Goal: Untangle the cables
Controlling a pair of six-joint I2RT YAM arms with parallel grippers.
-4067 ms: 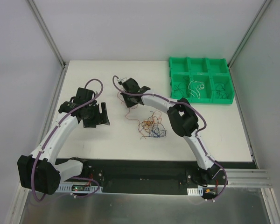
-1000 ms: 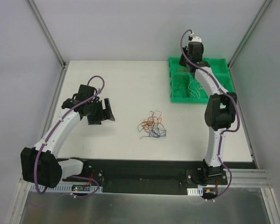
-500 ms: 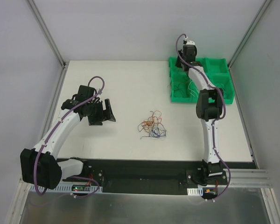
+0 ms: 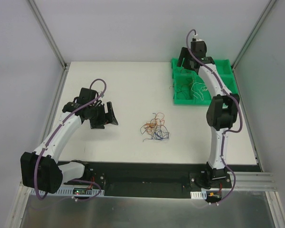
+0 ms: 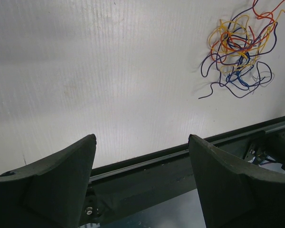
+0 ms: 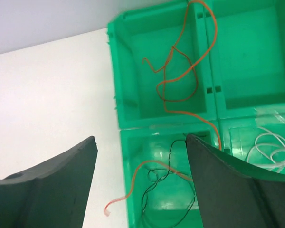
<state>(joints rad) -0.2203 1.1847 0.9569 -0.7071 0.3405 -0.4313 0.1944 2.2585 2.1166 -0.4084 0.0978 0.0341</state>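
The cables' knot [image 4: 154,129], hair-thin orange, red, blue and black strands, lies mid-table and shows at the upper right of the left wrist view [image 5: 240,52]. My left gripper [image 4: 109,118] [image 5: 141,137] hovers open to the knot's left, with nothing between its fingers. Over the left end of the green tray [image 4: 224,71], my right gripper [image 4: 184,59] [image 6: 140,137] is open. An orange wire [image 6: 180,80] lies loose below it across the tray's compartments [image 6: 137,95], passing close by the right finger. One end hangs out over the table.
The tray's compartments hold a black wire [image 6: 166,190] and a white wire [image 6: 270,147]. White walls enclose the table on three sides. A black rail [image 5: 180,166] runs along the table's near edge.
My right gripper has moved far right to the tray and opened above it, and the orange wire now lies loose in the tray. The left arm and the knot have not moved.
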